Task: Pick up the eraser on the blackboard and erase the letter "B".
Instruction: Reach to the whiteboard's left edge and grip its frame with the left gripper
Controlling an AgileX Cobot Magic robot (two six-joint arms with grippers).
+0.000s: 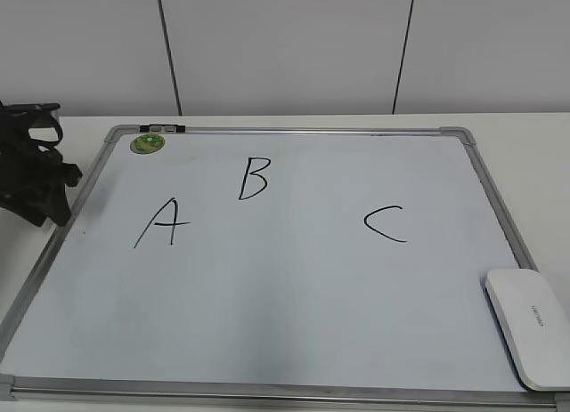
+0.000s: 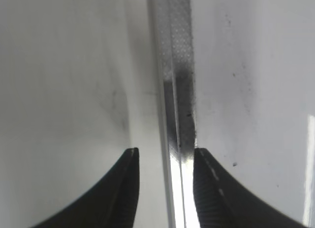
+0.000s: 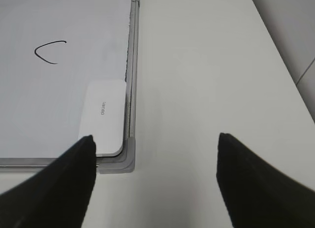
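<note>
The blackboard [image 1: 285, 341] is a white board in a grey frame, lying flat on the table. The letter "B" [image 1: 253, 178] is drawn in black at its upper middle. The eraser [image 1: 530, 325], a flat white block, lies on the board's near right corner; it also shows in the right wrist view [image 3: 104, 115]. My left gripper [image 1: 36, 176] is open and empty at the board's left edge, straddling the frame [image 2: 177, 114] in the left wrist view [image 2: 165, 156]. My right gripper [image 3: 155, 139] is open and empty above bare table, right of the eraser; it is outside the exterior view.
A black "A" [image 1: 160, 223] and a black "C" [image 1: 386, 222] flank the "B"; the "C" also shows in the right wrist view [image 3: 49, 51]. A round green sticker [image 1: 147, 144] sits at the board's far left corner. White table [image 3: 206, 90] lies right of the board.
</note>
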